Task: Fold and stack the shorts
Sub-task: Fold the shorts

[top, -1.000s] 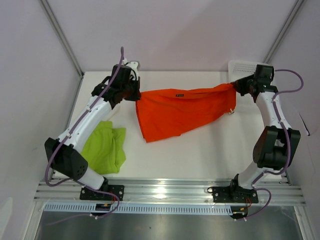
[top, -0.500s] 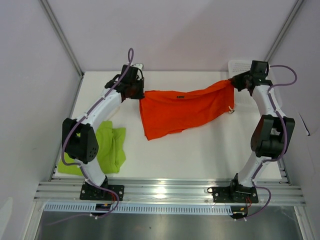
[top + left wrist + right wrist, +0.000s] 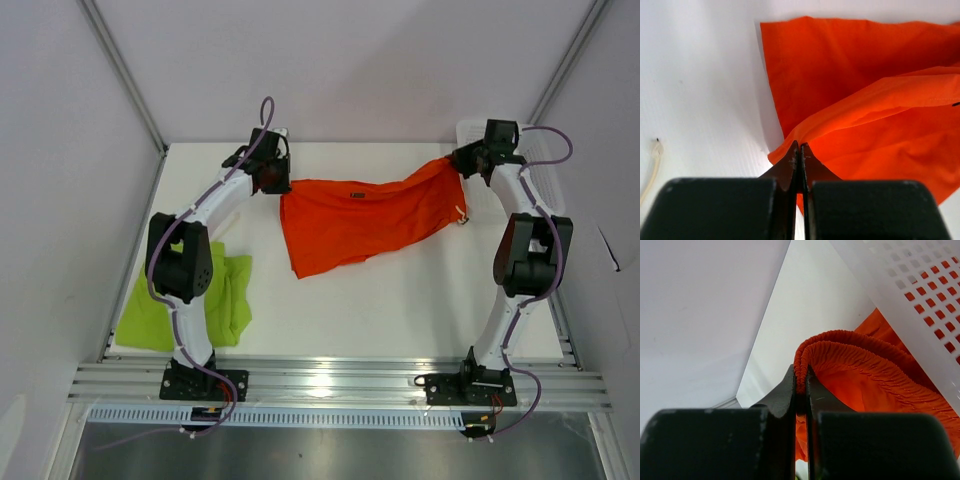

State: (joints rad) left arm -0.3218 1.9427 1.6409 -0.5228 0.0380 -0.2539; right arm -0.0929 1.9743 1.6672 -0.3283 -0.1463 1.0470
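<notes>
Left hand (image 3: 800, 150), right hand (image 3: 801, 375) both pinching orange shorts (image 3: 360, 220), white basket (image 3: 900, 295) beside, contents hidden

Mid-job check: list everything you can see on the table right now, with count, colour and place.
orange-red shorts: one, orange-red, stretched between both hands across the far half of the table
lime green shorts: one, lime green, lying crumpled at the near left
basket: one, white mesh, far right corner
table: one, white, beneath everything
left hand: one, black, shut on the left end of the orange-red shorts
right hand: one, black, shut on their gathered waistband beside the basket
</notes>
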